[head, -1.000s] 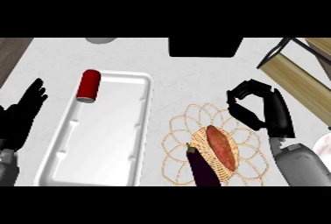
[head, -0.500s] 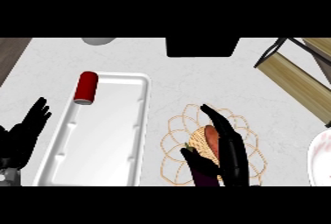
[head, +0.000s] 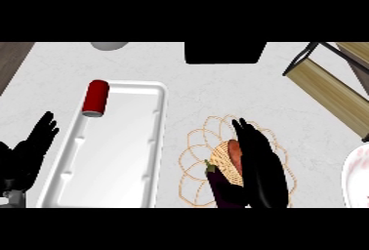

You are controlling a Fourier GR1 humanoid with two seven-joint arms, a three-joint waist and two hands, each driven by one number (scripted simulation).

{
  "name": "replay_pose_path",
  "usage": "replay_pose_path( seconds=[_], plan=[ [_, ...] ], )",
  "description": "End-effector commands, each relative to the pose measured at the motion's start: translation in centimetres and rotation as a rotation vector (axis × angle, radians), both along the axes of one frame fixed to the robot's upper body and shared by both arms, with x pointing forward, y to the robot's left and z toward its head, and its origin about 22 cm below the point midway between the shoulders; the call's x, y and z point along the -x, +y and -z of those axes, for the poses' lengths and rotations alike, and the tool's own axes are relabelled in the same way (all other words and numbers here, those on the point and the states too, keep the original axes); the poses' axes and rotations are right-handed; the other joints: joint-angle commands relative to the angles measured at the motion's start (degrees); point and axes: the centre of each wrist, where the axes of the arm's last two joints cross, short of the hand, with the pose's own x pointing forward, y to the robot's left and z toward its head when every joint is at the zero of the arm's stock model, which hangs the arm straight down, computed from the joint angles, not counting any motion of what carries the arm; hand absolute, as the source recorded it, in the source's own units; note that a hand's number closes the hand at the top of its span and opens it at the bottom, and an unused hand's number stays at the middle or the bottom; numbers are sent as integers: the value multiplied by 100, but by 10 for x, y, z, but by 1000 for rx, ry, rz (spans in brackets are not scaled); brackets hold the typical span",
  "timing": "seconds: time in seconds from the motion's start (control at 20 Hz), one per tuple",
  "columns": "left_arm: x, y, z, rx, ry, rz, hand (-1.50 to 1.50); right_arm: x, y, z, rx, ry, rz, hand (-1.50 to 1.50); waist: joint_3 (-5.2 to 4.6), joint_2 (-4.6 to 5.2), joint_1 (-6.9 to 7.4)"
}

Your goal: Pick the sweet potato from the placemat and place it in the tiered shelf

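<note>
Sweet potato (head: 234, 155) lies on placemat (head: 204, 151), right of tray (head: 155, 146), beside eggplant (head: 223, 188).

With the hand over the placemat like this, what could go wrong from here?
1. An eggplant lies right beside the sweet potato on the placemat; the right hand, lying over both, might catch or nudge the eggplant instead.
2. The hand hides most of the sweet potato, so contact is hard to judge.
3. The tiered shelf stands far off at upper right, so the carry is long.
</note>
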Motion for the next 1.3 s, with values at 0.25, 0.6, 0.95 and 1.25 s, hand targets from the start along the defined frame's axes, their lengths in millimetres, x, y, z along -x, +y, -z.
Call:
replay_pose_path(
  seconds=[0.25,0.6,0.95,1.25],
  plan=[
    [3,-8,4,14,-5,22,0,-11,8,-31,382,346,-54,-150,18,50,127],
    [6,4,-7,5,-10,39,0,-17,19,-25,473,414,-28,-150,27,43,122],
    [-11,-10,-4,18,-1,18,0,-30,13,-25,508,445,-42,-150,29,50,68],
    [4,-5,4,6,-4,18,0,-37,7,0,503,435,-11,-150,32,53,85]
  ],
)
